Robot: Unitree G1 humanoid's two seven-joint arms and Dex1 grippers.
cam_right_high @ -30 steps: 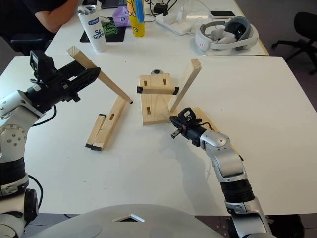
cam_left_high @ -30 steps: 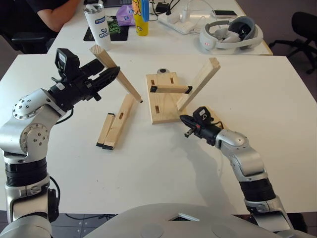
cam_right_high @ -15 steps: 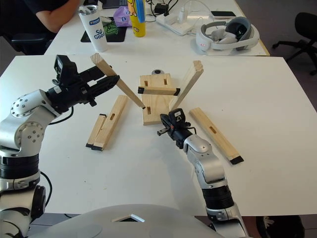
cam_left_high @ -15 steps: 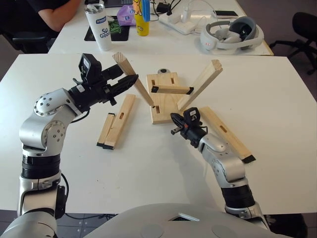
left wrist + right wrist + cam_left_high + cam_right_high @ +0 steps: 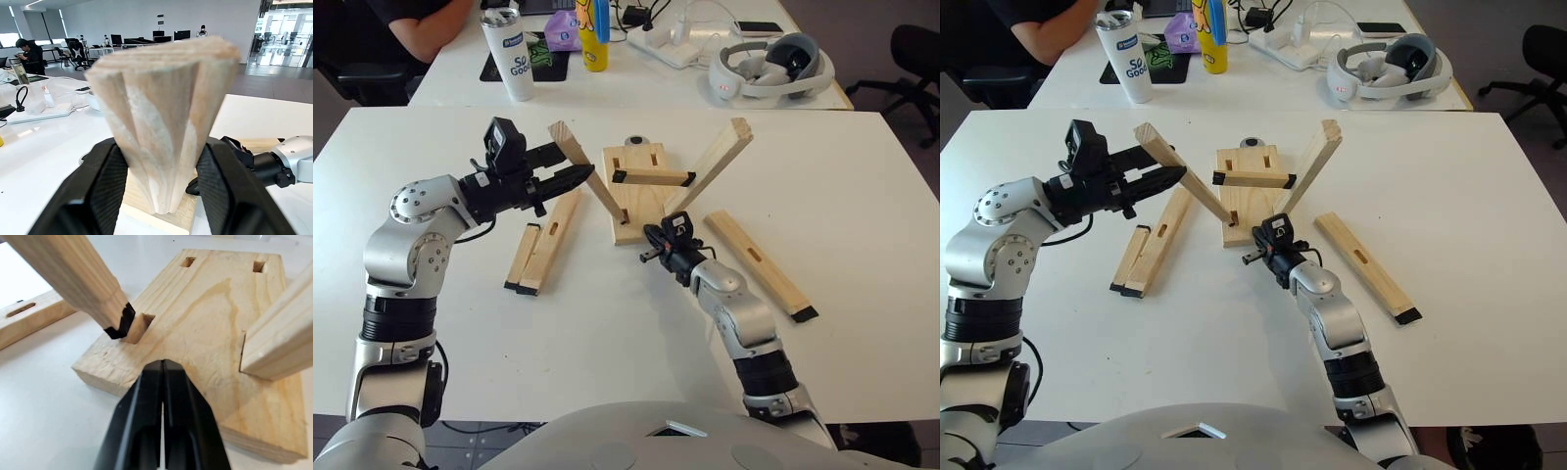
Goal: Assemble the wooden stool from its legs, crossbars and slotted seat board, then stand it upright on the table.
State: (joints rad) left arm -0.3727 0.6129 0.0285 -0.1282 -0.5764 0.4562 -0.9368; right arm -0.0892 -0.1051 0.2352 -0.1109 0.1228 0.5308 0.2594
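Note:
The slotted seat board [image 5: 639, 199] lies flat on the white table. One leg [image 5: 712, 164] leans up out of it, joined to a black-tipped crossbar [image 5: 652, 177]. My left gripper [image 5: 570, 175] is shut on a second leg [image 5: 590, 180], held slanted with its black tip at a slot [image 5: 139, 326] near the board's front left corner. In the left wrist view this leg [image 5: 161, 122] sits between the fingers [image 5: 105, 188]. My right gripper [image 5: 654, 243] is shut and holds nothing, its tips [image 5: 163, 377] close to the board's front edge [image 5: 210, 318].
Two wooden pieces [image 5: 544, 238] lie side by side left of the board, and a loose slotted leg [image 5: 759, 263] lies to its right. The far table carries a tumbler [image 5: 507, 54], a yellow bottle [image 5: 594, 31] and a headset [image 5: 769, 65].
My left arm carried its leg to the right until the tip reached the board's slot. The right gripper slid left to the board's front edge, uncovering the loose leg.

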